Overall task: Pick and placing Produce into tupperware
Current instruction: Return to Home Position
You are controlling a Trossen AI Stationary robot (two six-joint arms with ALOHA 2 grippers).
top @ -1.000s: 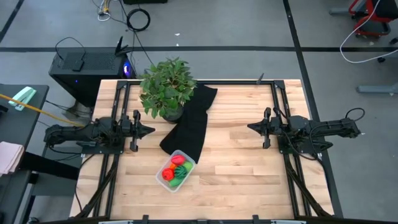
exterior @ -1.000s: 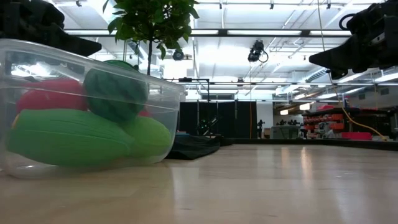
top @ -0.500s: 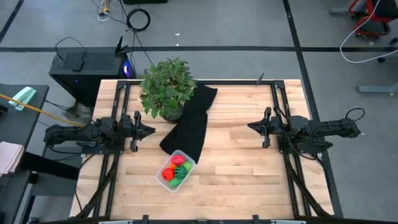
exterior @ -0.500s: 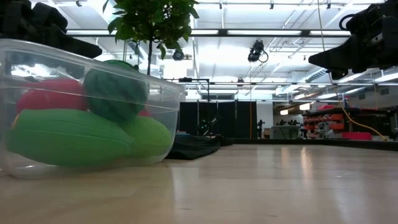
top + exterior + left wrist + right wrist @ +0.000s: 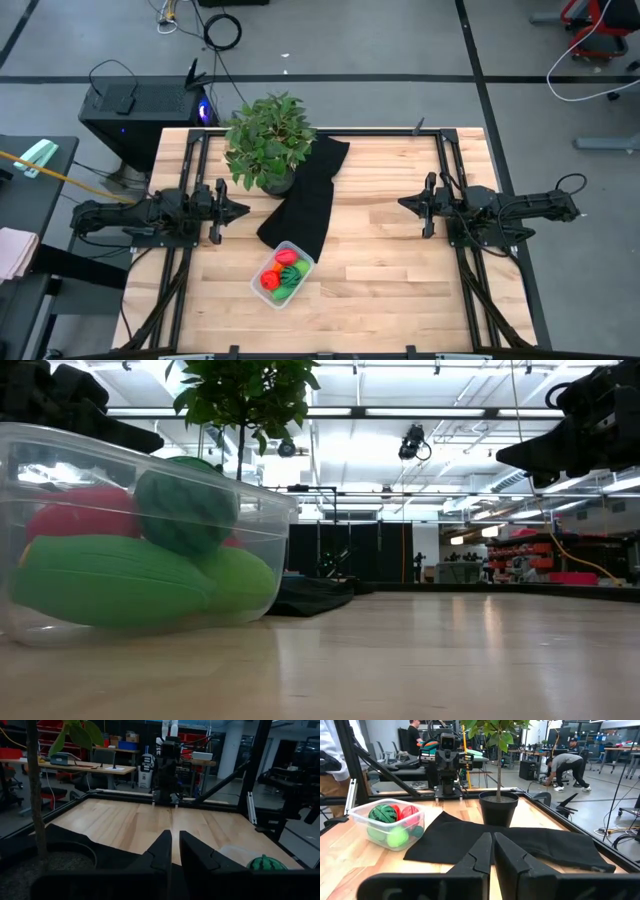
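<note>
The clear tupperware [image 5: 282, 273] stands on the wooden table near its near edge, left of centre. Toy produce lies inside it: a dark green striped piece [image 5: 186, 508], a long green one [image 5: 105, 580], a light green one [image 5: 240, 578], red pieces [image 5: 408, 813] and something orange [image 5: 272, 281]. My left gripper [image 5: 243, 210] hovers slightly open above the table's left side, pointing right. My right gripper [image 5: 403, 204] hovers shut above the right side, pointing left. Neither is near the tupperware [image 5: 387, 826].
A leafy potted plant [image 5: 268, 143] stands at the far left of centre. A black cloth [image 5: 305, 195] stretches from beside the pot to the tupperware's far corner. Bare wood lies between the two grippers and along the near right side. People stand in the room beyond.
</note>
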